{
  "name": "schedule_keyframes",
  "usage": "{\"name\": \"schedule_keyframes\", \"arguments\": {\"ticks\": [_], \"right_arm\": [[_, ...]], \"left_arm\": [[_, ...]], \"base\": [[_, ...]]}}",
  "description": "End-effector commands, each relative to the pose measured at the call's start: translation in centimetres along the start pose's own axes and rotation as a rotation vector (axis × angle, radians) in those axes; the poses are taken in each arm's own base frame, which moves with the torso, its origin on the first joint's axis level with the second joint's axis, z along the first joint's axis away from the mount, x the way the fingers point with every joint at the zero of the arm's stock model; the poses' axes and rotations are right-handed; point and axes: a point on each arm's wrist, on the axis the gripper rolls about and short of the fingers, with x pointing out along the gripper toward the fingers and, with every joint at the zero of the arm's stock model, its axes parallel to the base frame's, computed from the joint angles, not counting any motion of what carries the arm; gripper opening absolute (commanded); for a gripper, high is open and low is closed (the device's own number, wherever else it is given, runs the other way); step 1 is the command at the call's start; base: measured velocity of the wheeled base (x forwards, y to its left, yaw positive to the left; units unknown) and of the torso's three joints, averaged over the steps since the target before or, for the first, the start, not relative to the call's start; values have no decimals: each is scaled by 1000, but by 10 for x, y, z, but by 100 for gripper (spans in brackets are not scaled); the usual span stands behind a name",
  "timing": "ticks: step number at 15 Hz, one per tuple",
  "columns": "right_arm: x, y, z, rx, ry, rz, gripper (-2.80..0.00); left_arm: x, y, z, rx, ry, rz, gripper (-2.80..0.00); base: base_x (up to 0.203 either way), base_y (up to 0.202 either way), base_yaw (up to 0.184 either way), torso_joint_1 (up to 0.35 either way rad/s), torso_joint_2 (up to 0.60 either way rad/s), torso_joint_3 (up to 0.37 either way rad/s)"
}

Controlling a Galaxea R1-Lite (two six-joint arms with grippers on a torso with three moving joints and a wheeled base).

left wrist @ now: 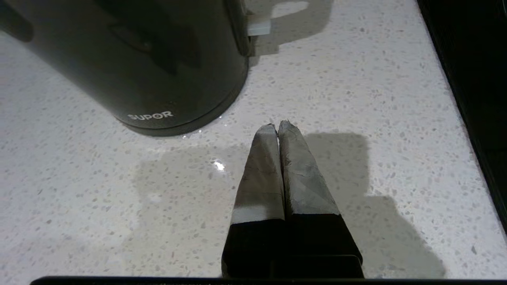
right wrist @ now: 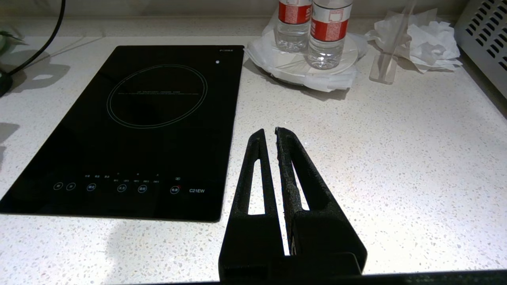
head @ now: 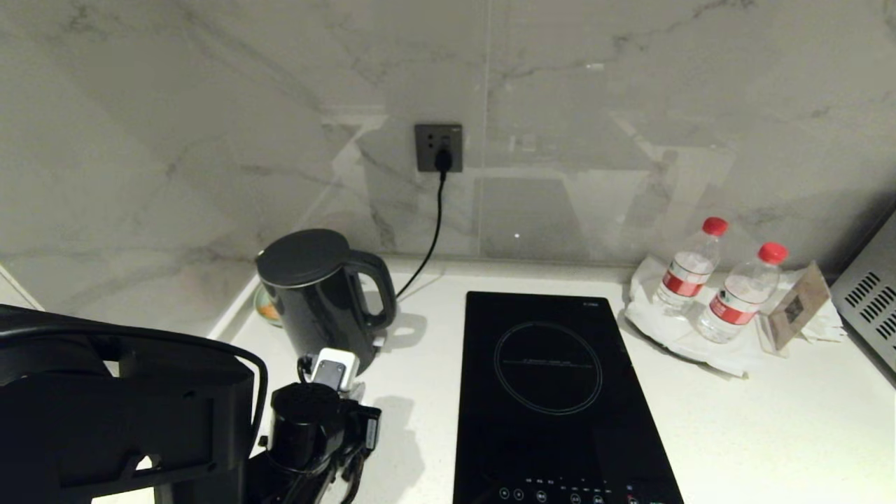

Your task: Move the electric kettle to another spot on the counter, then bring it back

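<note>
The head view shows the whole electric kettle [head: 323, 297]: a tall glossy black jug with a flat lid and a loop handle that points toward the black glass cooktop [head: 556, 392]. It stands upright on the white speckled tabletop [head: 770, 420] near the back left corner. A black cord [head: 432, 238] runs from a grey wall socket [head: 439, 148] in the marble wall down toward the kettle.

The left wrist view shows only the kettle's lower body [left wrist: 130, 59], with the white "SUPOR" lettering near the base. In it the left end effector [left wrist: 278, 127] is pressed fully together, holds nothing, and is near the kettle's base but apart from it. A faint wet-looking patch [left wrist: 178, 178] lies on the stone beside the grey taped fingers [left wrist: 261, 174].

The right wrist view shows the right end effector [right wrist: 269, 132], black with slotted fingers, almost closed with a thin gap, empty, above bare stone just beside the cooktop's right edge. Beyond it, two clear water bottles [right wrist: 313, 31] with red labels stand on a round white plate [right wrist: 313, 69], with crumpled white paper [right wrist: 420, 35] and a small clear card stand [right wrist: 384, 65] beside them. A perforated grey appliance [right wrist: 483, 43] is at the far right.
</note>
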Motion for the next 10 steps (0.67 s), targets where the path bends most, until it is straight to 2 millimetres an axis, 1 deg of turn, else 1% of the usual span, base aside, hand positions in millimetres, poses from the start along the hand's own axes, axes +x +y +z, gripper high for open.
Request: {"name": "schedule_keyframes", "arguments": {"ticks": [1, 2, 3, 4, 6, 10], "right_arm": [[0, 0, 0, 0, 0, 1, -280], [0, 0, 0, 0, 0, 1, -280], [0, 0, 0, -2, 0, 1, -280], [0, 0, 0, 0, 0, 1, -280], [0, 0, 0, 0, 0, 1, -280], [0, 0, 0, 0, 0, 1, -280]], "left_arm": [[2, -3, -1, -1, -7, -5, -280], [4, -6, 2, -8, -21, -10, -280], [9, -13, 8, -23, -54, -22, -280], [13, -19, 9, -29, -65, -35, -280], [23, -28, 3, -25, -63, -42, -280], [50, -40, 5, -42, -96, -36, -280]], "base": [[0, 0, 0, 0, 0, 0], [0, 0, 0, 0, 0, 0], [0, 0, 0, 0, 0, 0], [0, 0, 0, 0, 0, 0], [0, 0, 0, 0, 0, 0], [0, 0, 0, 0, 0, 0]]}}
